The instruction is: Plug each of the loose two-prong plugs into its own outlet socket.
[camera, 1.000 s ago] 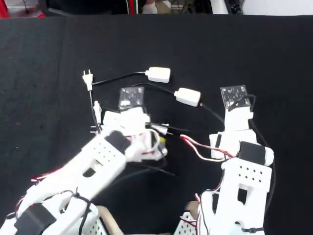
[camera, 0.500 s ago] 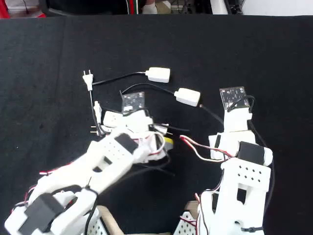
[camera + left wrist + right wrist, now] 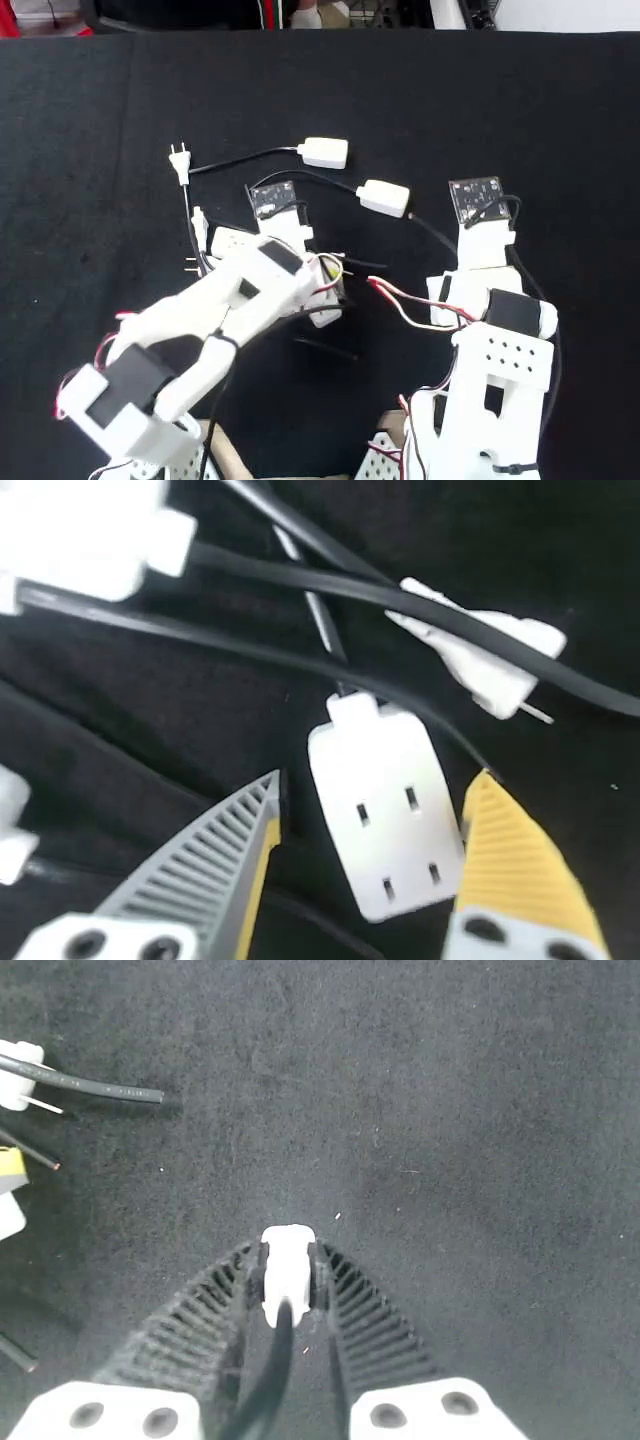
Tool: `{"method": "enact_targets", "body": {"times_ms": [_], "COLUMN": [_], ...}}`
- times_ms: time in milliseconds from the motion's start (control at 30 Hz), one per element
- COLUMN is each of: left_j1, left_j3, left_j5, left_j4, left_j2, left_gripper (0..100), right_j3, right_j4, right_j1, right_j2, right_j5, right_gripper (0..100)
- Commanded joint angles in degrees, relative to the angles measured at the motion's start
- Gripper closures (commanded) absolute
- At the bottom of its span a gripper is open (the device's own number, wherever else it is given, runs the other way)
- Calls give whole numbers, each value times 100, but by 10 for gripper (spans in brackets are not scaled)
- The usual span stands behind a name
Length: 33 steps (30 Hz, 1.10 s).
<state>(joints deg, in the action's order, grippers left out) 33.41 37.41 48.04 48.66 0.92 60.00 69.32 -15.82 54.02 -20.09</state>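
Presently, left hand (image 3: 378, 780) stands wide, straddling a socket (image 3: 385, 825), apparently to steady it; right hand (image 3: 287, 1250) grips a plug (image 3: 287, 1268), presumably for insertion. Another plug (image 3: 180, 160) lies at ten o'clock on the desk (image 3: 520, 100).

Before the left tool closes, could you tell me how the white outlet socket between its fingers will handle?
The outlet socket looks like a small rigid plastic block, so probably light and stiff. Its cord may tug and swivel it.
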Motion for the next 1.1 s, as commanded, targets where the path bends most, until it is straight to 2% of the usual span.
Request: {"method": "enact_targets", "body": {"times_ms": [0, 200, 367, 500, 633, 833, 933, 1067], "left_j1": [31, 22, 13, -119, -444, -848, -822, -831], "left_j3": [-338, -462, -716, -1103, -1534, -2000, -1956, -1903], "left_j5": [18, 0, -255, -870, -1987, -4114, -5116, -6400], "left_j4": [35, 387, 835, 1503, 2418, 3508, 3552, 3499], "left_j2": [-229, -211, -193, -193, -193, -132, 237, 1354], "left_gripper": [714, 912, 956, 970, 971, 971, 971, 971], "right_j3": [-40, -31, -31, -31, -31, -31, -31, -31], "right_j4": [-26, -26, -26, -26, -26, -26, -26, -26], "right_j1": [-53, -53, -53, -53, -53, -53, -53, -53], "right_j2": [119, 119, 119, 119, 119, 119, 119, 119], "right_j5": [44, 44, 44, 44, 44, 44, 44, 44], "right_gripper": [987, 987, 987, 987, 987, 987, 987, 987]}}
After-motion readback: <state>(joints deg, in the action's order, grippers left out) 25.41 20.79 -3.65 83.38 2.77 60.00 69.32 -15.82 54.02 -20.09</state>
